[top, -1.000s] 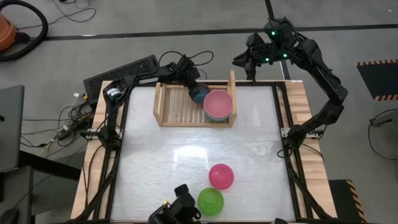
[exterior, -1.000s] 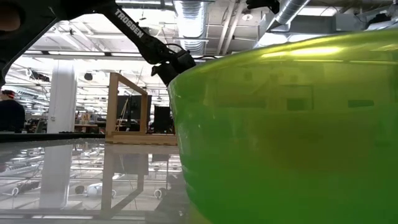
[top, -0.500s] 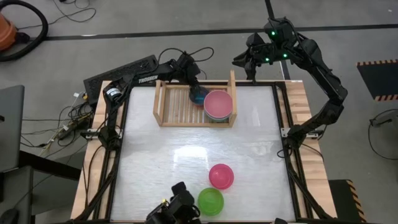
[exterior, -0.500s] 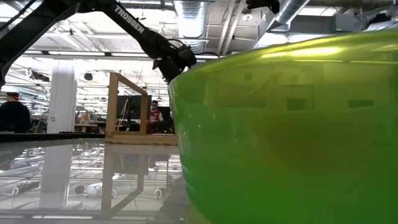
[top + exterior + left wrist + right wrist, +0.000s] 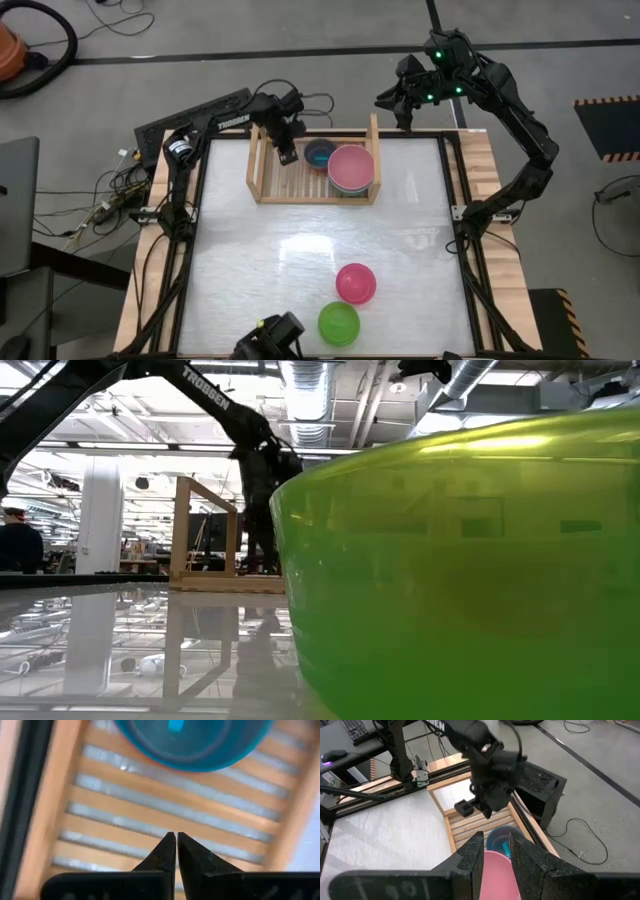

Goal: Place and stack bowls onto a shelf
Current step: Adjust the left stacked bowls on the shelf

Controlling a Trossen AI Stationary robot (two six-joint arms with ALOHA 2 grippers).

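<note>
The wooden shelf (image 5: 270,170) stands at the table's far edge. In it sit a blue bowl (image 5: 319,154) and, at its right end, a pink bowl (image 5: 351,168) on top of a stack. My left gripper (image 5: 287,150) is shut and empty over the bare slats (image 5: 150,820), left of the blue bowl (image 5: 190,745). My right gripper (image 5: 393,100) is open and empty, held high beyond the shelf's far right corner; its wrist view looks down on the pink bowl (image 5: 495,875). A magenta bowl (image 5: 355,283) and a lime green bowl (image 5: 338,323) rest on the table near the front.
The lime green bowl (image 5: 460,580) fills most of the low view. A dark device moves at the table's near edge. A black box lies beyond the far left corner. The shelf's left half is bare slats. A person (image 5: 18,540) stands far behind.
My left gripper has drawn away from the blue bowl and gone toward the table's left edge along the shelf. The blue bowl stays in the shelf beside the pink stack, now uncovered.
</note>
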